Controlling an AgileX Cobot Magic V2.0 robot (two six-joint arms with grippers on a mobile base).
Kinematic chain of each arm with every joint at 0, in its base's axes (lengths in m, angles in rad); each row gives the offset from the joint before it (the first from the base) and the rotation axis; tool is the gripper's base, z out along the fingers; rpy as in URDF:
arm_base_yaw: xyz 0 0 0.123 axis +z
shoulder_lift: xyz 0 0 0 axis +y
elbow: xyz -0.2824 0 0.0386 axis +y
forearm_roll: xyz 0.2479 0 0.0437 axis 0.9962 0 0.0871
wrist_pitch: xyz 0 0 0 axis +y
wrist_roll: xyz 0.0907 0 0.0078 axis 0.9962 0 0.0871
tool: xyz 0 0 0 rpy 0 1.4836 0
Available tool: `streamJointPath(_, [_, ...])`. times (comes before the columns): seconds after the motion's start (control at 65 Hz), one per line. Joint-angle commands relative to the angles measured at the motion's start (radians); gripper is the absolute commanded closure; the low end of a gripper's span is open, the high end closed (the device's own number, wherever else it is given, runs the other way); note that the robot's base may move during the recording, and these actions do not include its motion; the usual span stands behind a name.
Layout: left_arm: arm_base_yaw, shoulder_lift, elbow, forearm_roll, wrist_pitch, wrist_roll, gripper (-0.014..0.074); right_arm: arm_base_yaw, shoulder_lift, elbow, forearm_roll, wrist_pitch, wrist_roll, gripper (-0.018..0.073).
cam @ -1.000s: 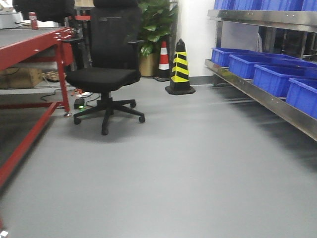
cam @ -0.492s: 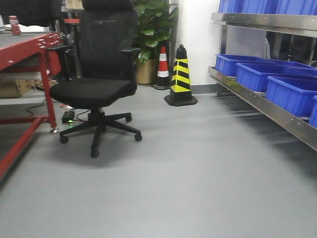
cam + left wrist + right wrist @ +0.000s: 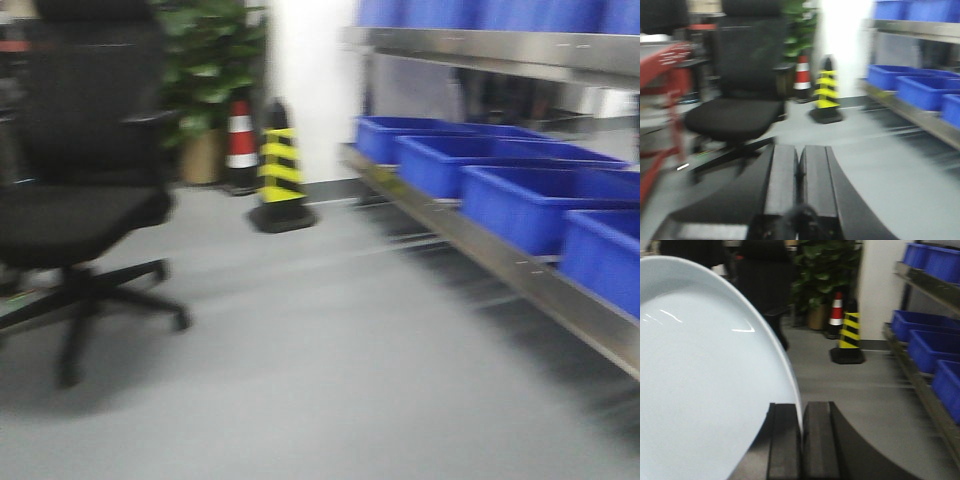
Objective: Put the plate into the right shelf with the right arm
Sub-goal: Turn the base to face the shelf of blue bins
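At the left of the right wrist view, a plain white, glossy round plate [image 3: 705, 380] is seen with its low rim caught at the tip of the black right arm [image 3: 801, 415]. The pick-up is therefore judged done. On the left in the front view, a black mesh office chair [image 3: 70, 200], a leafy potted plant [image 3: 205, 60] and a yellow-and-black striped cone [image 3: 280, 170] are found. At the far right stands the shiny stainless-steel right shelf [image 3: 500, 265] with its row of blue plastic bins [image 3: 520, 200]. The shelf is separated from the plate by bare grey floor [image 3: 330, 380], so the approach, the reach over a rail and the release are judged not yet done.

The right jaws are set narrow, clamped on the plate's rim. The jaws of the black left arm [image 3: 799, 155] are pressed together, with nothing held between them.
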Motion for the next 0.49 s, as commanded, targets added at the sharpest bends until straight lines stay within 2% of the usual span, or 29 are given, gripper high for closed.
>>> streamJointPath(0.0, [-0.007,-0.011,0.011,-0.002,-0.086,-0.002,0.0643,-0.002,0.004,-0.027,-0.014,-0.093,-0.005,0.0505])
streamJointPath(0.477, [-0.007,-0.011,0.011,-0.002,-0.086,-0.002,0.0643,-0.002,0.004,-0.027,-0.014,-0.093,-0.005,0.0505])
